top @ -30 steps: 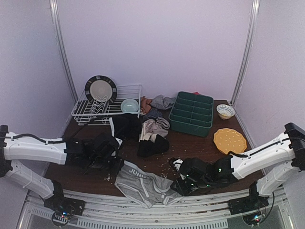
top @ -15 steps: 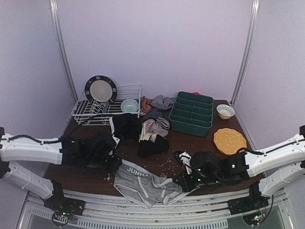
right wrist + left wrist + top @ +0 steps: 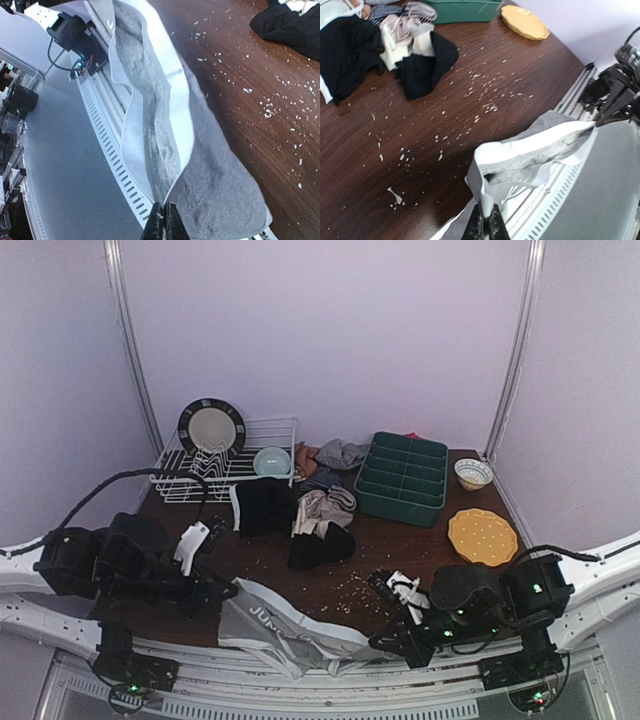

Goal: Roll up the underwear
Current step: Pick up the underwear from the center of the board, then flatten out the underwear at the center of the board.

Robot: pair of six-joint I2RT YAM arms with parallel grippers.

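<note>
A light grey underwear [image 3: 285, 628] with a white waistband hangs stretched between my two grippers, lifted above the table's near edge. My left gripper [image 3: 228, 592] is shut on its left waistband end; in the left wrist view [image 3: 485, 227] the band [image 3: 530, 152] runs up from the closed tips. My right gripper [image 3: 385, 640] is shut on its right end; in the right wrist view [image 3: 162, 225] the grey cloth [image 3: 200, 165] fans out from the tips. A black underwear [image 3: 320, 545], a beige-pink one [image 3: 322, 508] and another black one [image 3: 265, 505] lie in a pile mid-table.
White dish rack [image 3: 225, 465] with a plate [image 3: 211, 427] and a teal bowl [image 3: 271, 461] at back left. Green divided tray [image 3: 402, 478], small bowl [image 3: 473, 473] and yellow plate [image 3: 482, 534] at right. White crumbs scattered on the brown table [image 3: 345, 585].
Both arms have drawn back toward the near edge and risen. The grey underwear, flat on the table before, is now lifted and stretched between the two grippers.
</note>
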